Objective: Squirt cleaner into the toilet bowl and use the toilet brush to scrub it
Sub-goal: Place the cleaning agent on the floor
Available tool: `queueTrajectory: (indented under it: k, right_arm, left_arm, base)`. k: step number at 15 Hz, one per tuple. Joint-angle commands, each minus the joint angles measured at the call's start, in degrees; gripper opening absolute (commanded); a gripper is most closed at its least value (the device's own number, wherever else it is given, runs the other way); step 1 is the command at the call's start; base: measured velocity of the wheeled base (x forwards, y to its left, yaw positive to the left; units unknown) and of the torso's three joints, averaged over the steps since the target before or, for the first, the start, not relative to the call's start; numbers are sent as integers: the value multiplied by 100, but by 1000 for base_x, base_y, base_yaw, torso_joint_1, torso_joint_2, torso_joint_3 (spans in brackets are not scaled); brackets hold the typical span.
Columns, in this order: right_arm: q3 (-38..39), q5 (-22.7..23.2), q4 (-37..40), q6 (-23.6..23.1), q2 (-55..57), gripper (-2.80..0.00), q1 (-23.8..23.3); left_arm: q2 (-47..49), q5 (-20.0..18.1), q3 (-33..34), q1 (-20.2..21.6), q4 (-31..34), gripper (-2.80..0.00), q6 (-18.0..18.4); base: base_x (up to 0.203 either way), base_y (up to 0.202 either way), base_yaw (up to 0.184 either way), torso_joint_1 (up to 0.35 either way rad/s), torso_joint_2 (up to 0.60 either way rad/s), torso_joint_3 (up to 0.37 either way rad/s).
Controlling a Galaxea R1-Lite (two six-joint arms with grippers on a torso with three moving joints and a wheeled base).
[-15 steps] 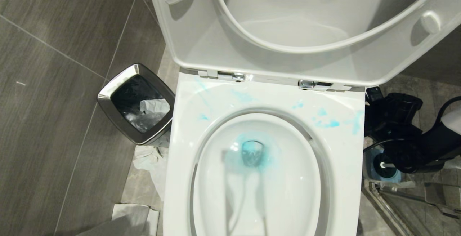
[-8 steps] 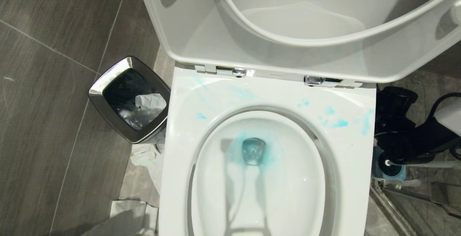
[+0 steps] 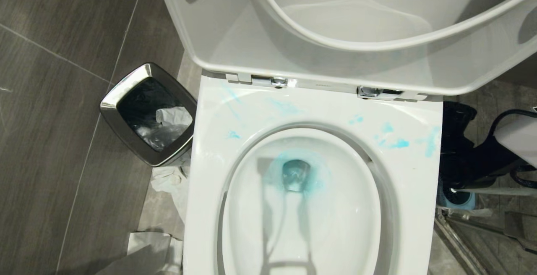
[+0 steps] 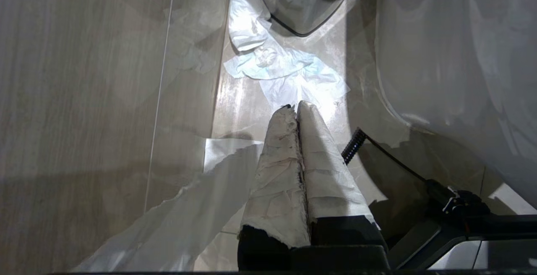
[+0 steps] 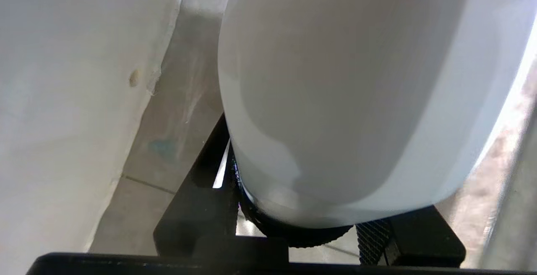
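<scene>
Grey wood-grain bathroom floor, white ceramic toilet bowl streaked with blue gel, lid up.

Squirt step looked finished. Right gripper had its jaws part-closed around the white plastic cleaner bottle, low beside the bowl's right flank. Next move: set it down, go for the slim white toilet brush in its blue holder nearby. Left gripper pinched shut, empty, over floor tissue.

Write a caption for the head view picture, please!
Open toilet bowl streaked with blue cleaner, trash bin on its left.
</scene>
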Motion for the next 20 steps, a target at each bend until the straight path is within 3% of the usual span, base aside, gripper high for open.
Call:
queueTrajectory:
  k: [1, 20]
  right_arm:
    - [6, 4, -15, -9, 26, -280, 3]
    - [172, -46, 241, 8, -193, -280, 9]
  left_arm:
    - [5, 0, 9, 4, 11, -280, -19]
    - [5, 0, 9, 3, 11, -280, -34]
  base:
    - [0, 0, 0, -2, 8, -41]
    - [0, 0, 0, 0, 0, -1]
